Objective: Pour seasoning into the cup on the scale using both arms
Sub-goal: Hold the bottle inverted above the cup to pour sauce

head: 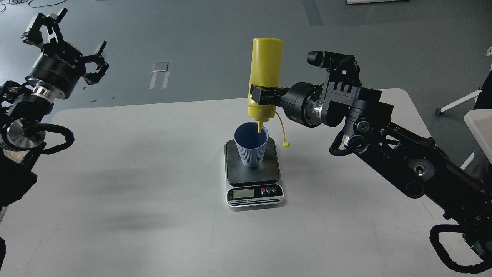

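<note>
The yellow seasoning bottle [265, 73] hangs upside down, nozzle pointing down over the far rim of the light blue ribbed cup [251, 144]. Its small cap [286, 144] dangles on a thin tether to the right. My right gripper [261, 96] is shut on the bottle near its nozzle end. The cup stands upright on the dark platform of the scale [253, 175], whose silver panel and display face me. My left gripper [65, 36] is open and empty, raised at the far left, well away from the cup.
The white table [134, 184] carries only the scale and the cup. Beyond its far edge lies grey floor with a small grey plate [160, 67]. A white object [478, 127] stands at the right edge.
</note>
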Tool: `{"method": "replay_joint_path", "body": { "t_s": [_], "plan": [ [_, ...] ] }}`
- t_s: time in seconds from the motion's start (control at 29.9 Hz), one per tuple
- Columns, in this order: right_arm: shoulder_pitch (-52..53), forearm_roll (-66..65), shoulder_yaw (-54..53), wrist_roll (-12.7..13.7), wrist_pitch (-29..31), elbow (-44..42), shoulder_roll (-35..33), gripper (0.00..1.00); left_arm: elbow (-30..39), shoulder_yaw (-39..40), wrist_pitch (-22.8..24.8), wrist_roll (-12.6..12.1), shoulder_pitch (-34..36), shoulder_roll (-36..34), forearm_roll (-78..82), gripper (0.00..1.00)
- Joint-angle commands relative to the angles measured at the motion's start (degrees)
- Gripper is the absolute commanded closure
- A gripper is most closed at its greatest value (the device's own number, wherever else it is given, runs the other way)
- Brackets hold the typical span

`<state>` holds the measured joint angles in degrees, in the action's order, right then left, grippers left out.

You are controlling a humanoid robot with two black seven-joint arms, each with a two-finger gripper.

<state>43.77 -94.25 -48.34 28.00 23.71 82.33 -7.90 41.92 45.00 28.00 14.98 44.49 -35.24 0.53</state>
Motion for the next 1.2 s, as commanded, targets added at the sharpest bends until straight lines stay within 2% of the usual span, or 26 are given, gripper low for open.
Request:
{"method": "replay_joint_path", "body": {
  "t_s": [0.0, 0.07, 0.13, 0.27, 0.3, 0.4, 0.43, 0.97, 1.17],
  "plan": [
    [0.1, -1.5, 0.1, 0.0, -0.1, -0.1, 0.3, 0.62, 0.0, 0.0, 0.0, 0.1, 0.0, 0.0, 0.0, 0.02],
    [0.1, -2.3, 0.2, 0.0, -0.1, -0.1, 0.3, 0.62, 0.0, 0.0, 0.0, 0.1, 0.0, 0.0, 0.0, 0.02],
    [0.0, -2.7, 0.3, 0.0, -0.1, -0.1, 0.4, 0.72, 0.0, 0.0, 0.0, 0.1, 0.0, 0.0, 0.0, 0.02],
    [-0.1, -2.7, 0.3, 0.0, -0.1, -0.1, 0.4, 0.83, 0.0, 0.1, 0.0, 0.1, 0.0, 0.0, 0.0, 0.02],
    [0.0, -2.5, 0.4, 0.0, -0.1, -0.1, 0.4, 0.90, 0.0, 0.1, 0.0, 0.1, 0.0, 0.0, 0.0, 0.02],
    [-0.2, -2.5, 0.3, 0.0, -0.2, -0.1, 0.7, 0.94, 0.0, 0.2, 0.0, 0.1, 0.0, -0.1, 0.0, 0.02],
    [-0.5, -2.6, 0.2, 0.0, -0.2, -0.1, 1.0, 0.98, 0.0, 0.2, 0.0, 0.1, 0.0, -0.1, 0.0, 0.02],
    [-0.5, -2.7, -0.5, 0.0, -0.7, -0.3, 1.2, 1.00, -0.1, 0.3, 0.0, 0.1, 0.0, -0.1, 0.0, 0.02],
    [-0.9, -1.6, -4.5, 0.0, -2.8, -0.1, 1.2, 1.00, -0.1, 0.2, 0.0, 0.1, 0.0, 0.0, 0.0, 0.02]
  ]
}}
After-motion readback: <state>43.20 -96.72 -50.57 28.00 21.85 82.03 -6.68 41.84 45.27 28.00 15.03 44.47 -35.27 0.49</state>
